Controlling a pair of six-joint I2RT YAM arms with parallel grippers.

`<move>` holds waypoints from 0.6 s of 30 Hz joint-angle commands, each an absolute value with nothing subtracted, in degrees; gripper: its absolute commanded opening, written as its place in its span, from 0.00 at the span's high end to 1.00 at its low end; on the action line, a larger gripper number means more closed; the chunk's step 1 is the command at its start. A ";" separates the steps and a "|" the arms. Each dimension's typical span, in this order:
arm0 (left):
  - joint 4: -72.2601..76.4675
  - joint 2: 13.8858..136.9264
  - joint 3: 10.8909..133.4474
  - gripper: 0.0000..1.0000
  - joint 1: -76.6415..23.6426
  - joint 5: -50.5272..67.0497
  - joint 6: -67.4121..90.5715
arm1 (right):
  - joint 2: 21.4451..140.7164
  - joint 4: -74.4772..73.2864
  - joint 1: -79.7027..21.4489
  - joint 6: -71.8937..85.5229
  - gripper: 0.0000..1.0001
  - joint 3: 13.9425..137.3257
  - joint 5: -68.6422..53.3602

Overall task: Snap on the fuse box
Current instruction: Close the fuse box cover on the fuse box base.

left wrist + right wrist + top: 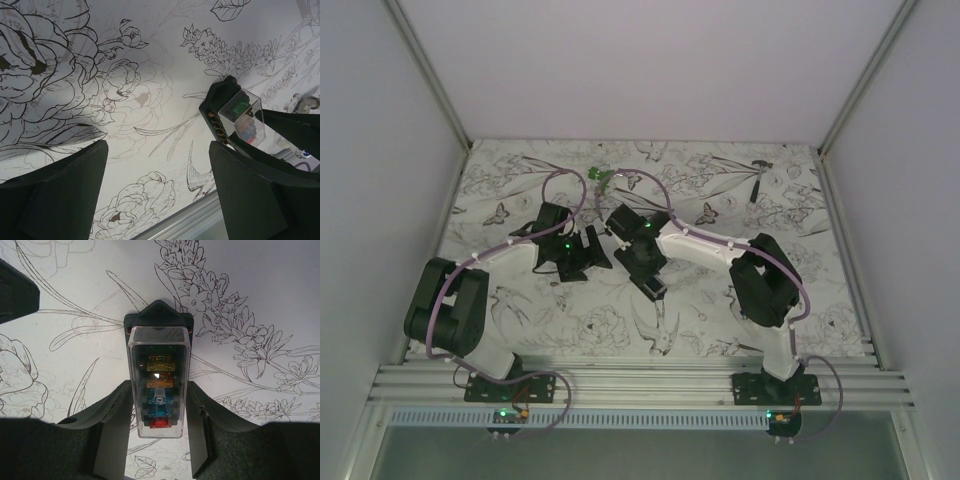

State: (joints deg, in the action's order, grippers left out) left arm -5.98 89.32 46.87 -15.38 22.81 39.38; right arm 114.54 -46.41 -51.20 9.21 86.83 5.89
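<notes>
We see the fuse box (159,365) mid-frame between the right gripper (160,387) fingers; in the top view the left gripper (585,252) lies just left of it.

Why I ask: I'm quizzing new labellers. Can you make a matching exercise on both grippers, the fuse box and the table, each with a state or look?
1 left gripper
2 right gripper
3 fuse box
4 table

A flower print
B shut on the fuse box
C open, empty
D clear cover, coloured fuses

Pairs: 1-C, 2-B, 3-D, 4-A
</notes>
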 commanded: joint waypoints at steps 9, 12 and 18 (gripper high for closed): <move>-6.33 89.19 45.97 0.15 -15.06 23.47 39.15 | 117.73 -45.34 -47.10 7.63 0.73 82.18 -3.70; -6.37 89.29 46.20 0.15 -15.10 23.68 39.20 | 117.08 -44.01 -45.49 6.86 0.73 80.03 -7.20; -6.34 89.55 46.30 0.15 -15.19 24.04 39.51 | 119.77 -43.77 -45.90 6.99 0.77 78.15 -3.75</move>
State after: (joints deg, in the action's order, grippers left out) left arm -5.98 89.32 46.85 -15.38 22.87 39.38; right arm 112.77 -42.11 -45.84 7.70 82.81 -5.08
